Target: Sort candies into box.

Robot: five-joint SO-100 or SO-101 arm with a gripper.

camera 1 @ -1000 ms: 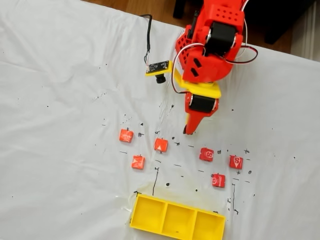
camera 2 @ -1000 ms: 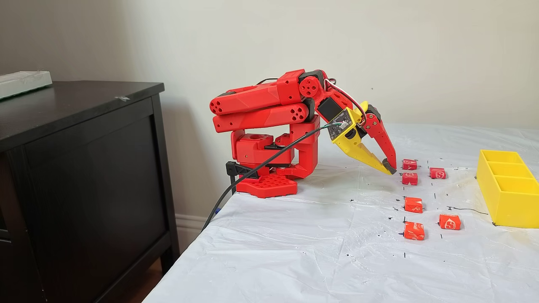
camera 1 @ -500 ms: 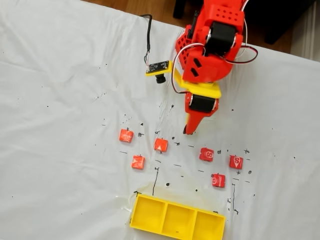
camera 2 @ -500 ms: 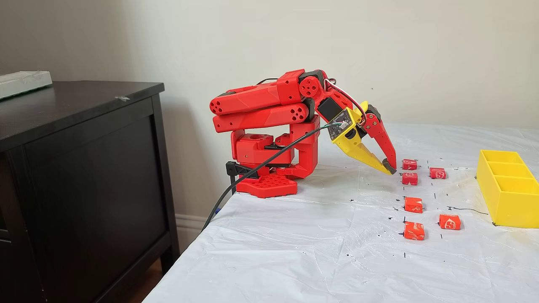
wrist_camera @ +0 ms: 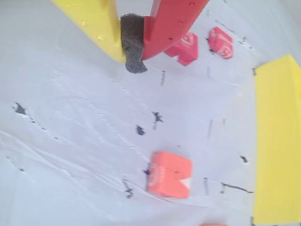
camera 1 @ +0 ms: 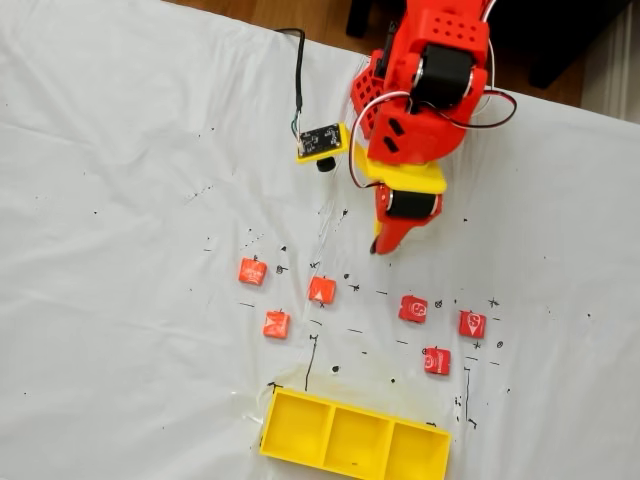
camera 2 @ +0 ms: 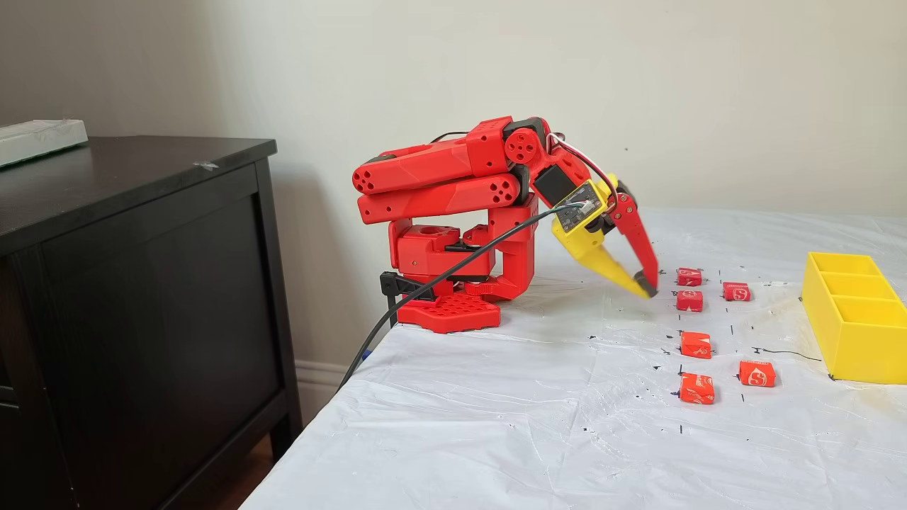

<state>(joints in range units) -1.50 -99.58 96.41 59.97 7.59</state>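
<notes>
Hand [camera 2: 646,289] pressed together, empty — hovering above counter [camera 1: 120,300] mid-width. Six candies [camera 1: 322,290] loose between hand and box [camera 1: 355,438] at near edge. Best: spread first, straddle squarely, then pinch.

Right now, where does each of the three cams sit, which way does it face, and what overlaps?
A fixed view: above the table, looking down on the white plastic sheet; the red arm enters from the top, shut gripper pointing toward the long yellow three-compartment plastic tray.
Wrist view: on the gripper, looking past its tips at the sheet.
Another fixed view: table level, side-on; whole arm and red base show.
Shared: all show small red-orange square wrapped candies and the tray.
</notes>
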